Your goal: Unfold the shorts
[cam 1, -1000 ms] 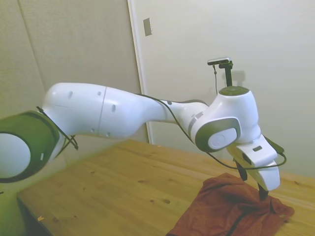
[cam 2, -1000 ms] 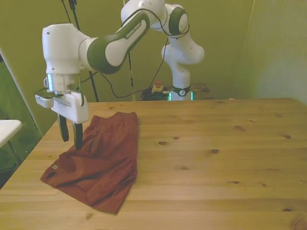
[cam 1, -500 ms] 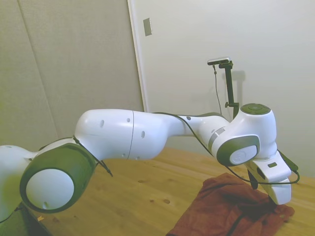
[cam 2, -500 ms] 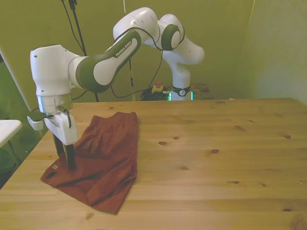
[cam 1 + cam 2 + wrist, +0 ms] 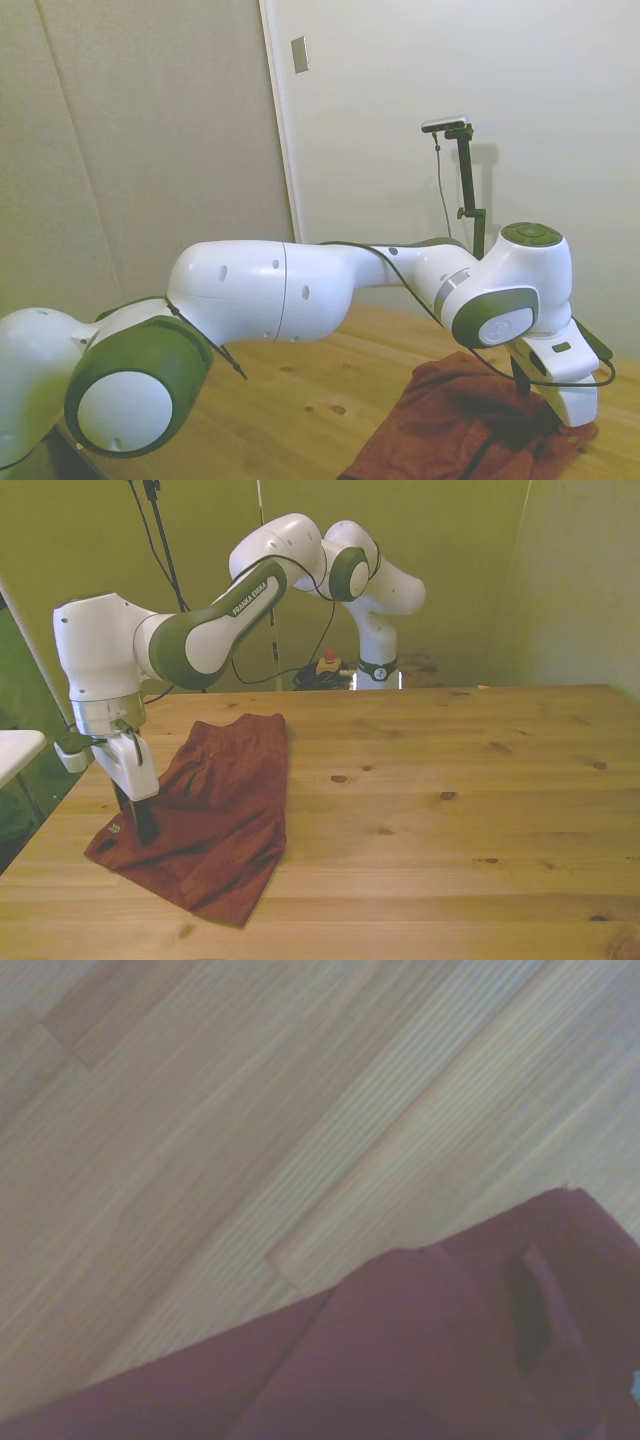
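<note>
The shorts (image 5: 215, 810) lie folded on the wooden table (image 5: 450, 810), toward the front view's left, well clear of the table's middle; the cloth forms one long slab, its long axis running from the far edge near the robot's side down toward the near edge, slightly skewed toward the front view's left at the bottom.

The gripper (image 5: 138, 825) stands at the corner of the shorts nearest the front view's left edge, fingers pointing down at a slight tilt; the tips sit at or in the cloth beside a small pale tag (image 5: 113, 829). The fingers are spread: in the front view they show as two separate fingers, and in the side view the gripper (image 5: 568, 415) is seen low against the cloth with the tips hidden.

The wrist view shows a folded edge of the shorts (image 5: 450, 1350) over bare boards, layers overlapping; focus is soft.

Judgement: nearly the whole garment lies away from the gripper toward the front view's right; the fold has not been opened. If this corner belongs to the upper layer, opening it calls for a lift and a carry across the long axis; which layer sits under the tips cannot be told.
</note>
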`<state>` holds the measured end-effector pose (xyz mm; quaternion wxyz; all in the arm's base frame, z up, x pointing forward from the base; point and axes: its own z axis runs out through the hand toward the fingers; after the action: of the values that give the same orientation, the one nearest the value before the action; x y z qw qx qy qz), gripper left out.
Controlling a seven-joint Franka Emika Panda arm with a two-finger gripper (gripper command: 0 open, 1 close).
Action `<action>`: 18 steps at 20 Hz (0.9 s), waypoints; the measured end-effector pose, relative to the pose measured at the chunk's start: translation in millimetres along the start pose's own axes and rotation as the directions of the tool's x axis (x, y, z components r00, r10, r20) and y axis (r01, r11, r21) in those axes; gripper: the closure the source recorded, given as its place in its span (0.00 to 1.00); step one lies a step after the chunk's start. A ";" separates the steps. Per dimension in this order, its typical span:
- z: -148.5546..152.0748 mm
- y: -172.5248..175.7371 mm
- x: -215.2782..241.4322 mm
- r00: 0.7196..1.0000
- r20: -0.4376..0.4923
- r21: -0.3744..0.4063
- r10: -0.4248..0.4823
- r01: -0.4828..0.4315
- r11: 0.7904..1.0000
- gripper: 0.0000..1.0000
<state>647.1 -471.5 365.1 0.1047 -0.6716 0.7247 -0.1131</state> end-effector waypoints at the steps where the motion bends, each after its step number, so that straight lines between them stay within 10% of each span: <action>1: 0.9 0.4 0.5 1.000 0.000 -0.001 0.001 -0.001 1.000 1.00; 18: -21.6 -19.9 -19.6 0.999 0.016 0.051 -0.043 0.043 0.998 1.00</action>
<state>660.9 -452.9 391.7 0.1253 -0.6851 0.7061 -0.1281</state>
